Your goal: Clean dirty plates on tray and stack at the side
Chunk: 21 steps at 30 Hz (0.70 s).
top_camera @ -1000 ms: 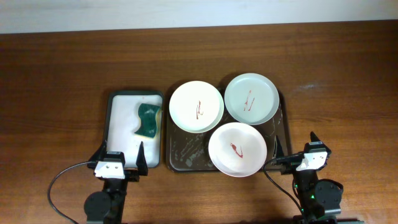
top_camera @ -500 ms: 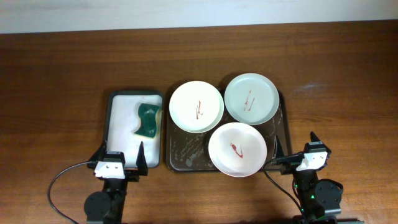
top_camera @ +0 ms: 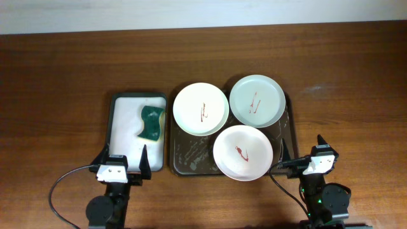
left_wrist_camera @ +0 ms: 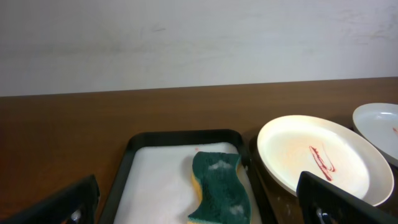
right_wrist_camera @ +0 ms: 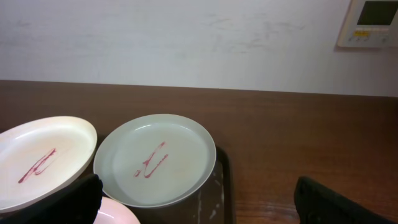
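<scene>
**Q:** What could go wrong from here? Nearest first.

**A:** Closest to me is the white round plate with a red smear. It sits at the near edge of the dark brown rectangular tray, and its rim seems to overhang the tray's rim. My judgement is that a firm wipe there could tip it or slide it onto the wooden table. The tray is streaked with whitish foam, so it is probably slick.

Farther back, the cream round plate and the pale green round plate crowd against the white one. Lifting one plate may drag a neighbour along.

To the left, the green-and-yellow sponge lies in the small white rectangular tray. A shallow pinch might drop it on the way across.

**Q:** What about each gripper?

**A:** My left gripper has its fingers spread wide with nothing between them. It sits at the near end of the white tray, short of the sponge. My right gripper is spread just as wide and is empty. It sits just off the near right corner of the brown tray.

**Q:** And the task's things?

**A:** All three plates are on the brown tray, and each has a red smear. None is stacked at the side yet.
</scene>
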Available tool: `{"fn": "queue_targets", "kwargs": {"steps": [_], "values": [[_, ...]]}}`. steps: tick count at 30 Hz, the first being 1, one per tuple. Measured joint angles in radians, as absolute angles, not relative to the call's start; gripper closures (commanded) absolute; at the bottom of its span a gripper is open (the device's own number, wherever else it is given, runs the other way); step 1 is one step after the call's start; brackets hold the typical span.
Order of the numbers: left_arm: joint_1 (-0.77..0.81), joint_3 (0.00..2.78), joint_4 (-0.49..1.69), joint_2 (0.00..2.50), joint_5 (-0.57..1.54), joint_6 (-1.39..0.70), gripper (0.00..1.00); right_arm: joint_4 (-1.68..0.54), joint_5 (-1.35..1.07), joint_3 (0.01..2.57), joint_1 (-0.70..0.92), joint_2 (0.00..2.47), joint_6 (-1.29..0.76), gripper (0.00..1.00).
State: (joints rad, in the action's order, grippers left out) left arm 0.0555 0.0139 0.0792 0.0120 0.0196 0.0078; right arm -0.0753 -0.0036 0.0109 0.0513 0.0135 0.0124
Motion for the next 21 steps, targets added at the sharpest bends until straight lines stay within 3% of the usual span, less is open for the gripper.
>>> {"fn": "queue_targets", "kwargs": {"steps": [7, 12, 21], "values": [[0.056, 0.015, 0.089, 0.012, 0.019, 0.007, 0.01, -0.096, -0.004, 0.017, 0.051, 0.014, -0.009, 0.01], [0.056, 0.052, 0.172, 0.025, 0.019, -0.006, 0.00, -0.251, -0.003, 0.086, 0.051, 0.036, -0.046, 0.01], [0.056, 0.314, 0.374, 0.316, 0.018, -0.050, 0.01, -0.495, -0.006, 0.381, 0.051, 0.307, -0.057, 0.01]]}}
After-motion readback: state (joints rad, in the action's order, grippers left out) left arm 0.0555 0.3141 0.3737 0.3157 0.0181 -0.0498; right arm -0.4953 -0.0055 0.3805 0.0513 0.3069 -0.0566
